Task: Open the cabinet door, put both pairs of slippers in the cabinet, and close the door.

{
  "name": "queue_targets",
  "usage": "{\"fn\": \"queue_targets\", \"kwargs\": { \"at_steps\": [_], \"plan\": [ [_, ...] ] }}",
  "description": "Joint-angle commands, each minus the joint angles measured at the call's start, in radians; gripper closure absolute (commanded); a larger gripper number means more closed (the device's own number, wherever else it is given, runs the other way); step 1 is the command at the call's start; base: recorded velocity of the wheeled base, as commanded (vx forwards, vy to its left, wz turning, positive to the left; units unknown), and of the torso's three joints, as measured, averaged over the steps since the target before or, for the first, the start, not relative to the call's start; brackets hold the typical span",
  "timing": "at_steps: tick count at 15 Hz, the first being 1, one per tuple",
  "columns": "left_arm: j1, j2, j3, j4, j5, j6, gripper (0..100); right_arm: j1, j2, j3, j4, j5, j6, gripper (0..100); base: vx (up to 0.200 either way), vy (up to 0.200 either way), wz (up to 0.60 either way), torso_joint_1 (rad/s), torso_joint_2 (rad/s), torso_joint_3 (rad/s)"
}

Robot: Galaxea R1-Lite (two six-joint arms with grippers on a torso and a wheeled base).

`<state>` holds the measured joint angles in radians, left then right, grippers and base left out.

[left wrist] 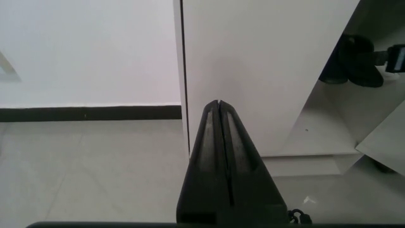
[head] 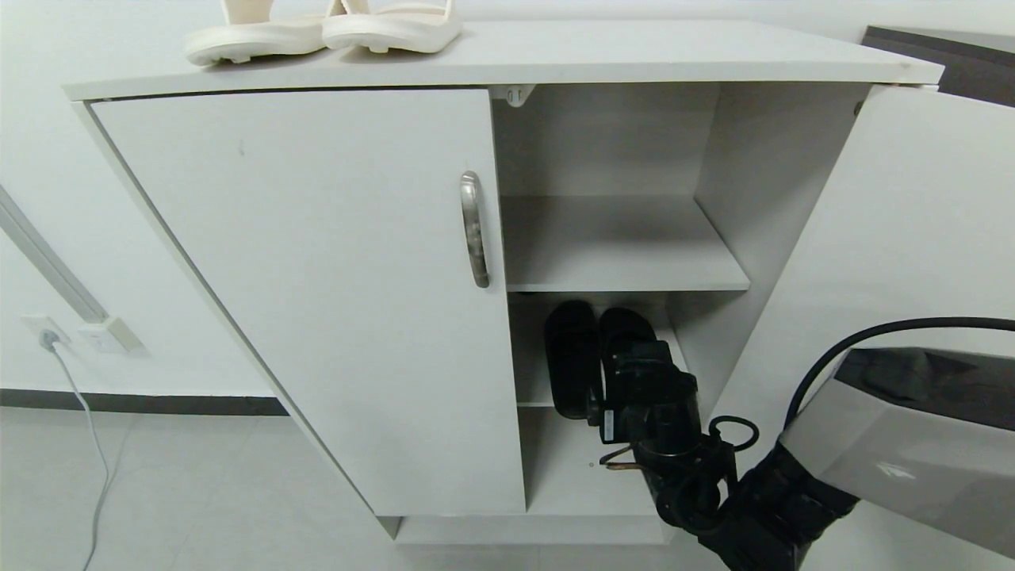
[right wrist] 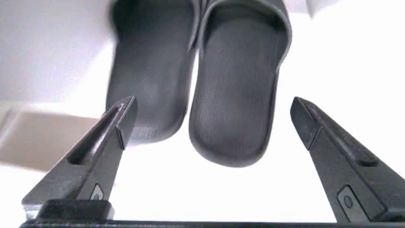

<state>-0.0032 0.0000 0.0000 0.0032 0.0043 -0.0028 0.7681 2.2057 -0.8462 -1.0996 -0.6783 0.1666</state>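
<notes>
Head view: cream slippers (head: 325,32) sit atop the cabinet (head: 714,59), its right door (head: 896,254) swung open, with black slippers (head: 572,357) on what seems the lower shelf (head: 530,381). Left wrist view: left gripper (left wrist: 218,106), fingers pressed together, above the floor (left wrist: 95,171). Right wrist view: right gripper (right wrist: 212,107), fingers spread, near the black slippers without touching them.

white wall (head: 32,119), dark baseboard (head: 119,402), grey floor (head: 198,492)

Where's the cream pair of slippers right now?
In the head view the cream slippers sit side by side on the cabinet top, toward its left end, above the closed left door.
</notes>
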Motion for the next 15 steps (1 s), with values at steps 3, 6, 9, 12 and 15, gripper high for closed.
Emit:
{"fn": "queue_targets", "kwargs": {
  "at_steps": [3,6,9,12,15],
  "plan": [
    [0.0,0.002,0.0,0.0,0.0,0.0,100,0.028,-0.054,0.044,-0.003,0.0,0.001,0,0.0,0.0,0.0,0.0,0.0,0.0],
    [0.0,0.002,0.0,0.0,0.002,-0.002,100,0.03,-0.054,0.045,-0.003,0.0,0.001,0,-0.067,0.0,0.0,0.002,0.0,0.004],
    [0.0,0.002,-0.002,0.0,0.002,-0.005,100,0.03,-0.051,0.056,-0.028,0.0,-0.004,0,-0.2,0.0,0.0,0.007,0.0,-0.001],
    [0.0,0.002,0.0,0.0,0.003,-0.006,100,0.028,-0.051,0.061,-0.029,0.0,-0.006,0,-0.133,0.0,0.0,-0.003,0.0,0.002],
    [0.0,0.002,0.0,0.0,0.005,-0.008,100,0.027,-0.051,0.061,-0.036,0.0,-0.006,0,0.0,0.0,0.0,0.0,0.0,0.0]
  ]
}}
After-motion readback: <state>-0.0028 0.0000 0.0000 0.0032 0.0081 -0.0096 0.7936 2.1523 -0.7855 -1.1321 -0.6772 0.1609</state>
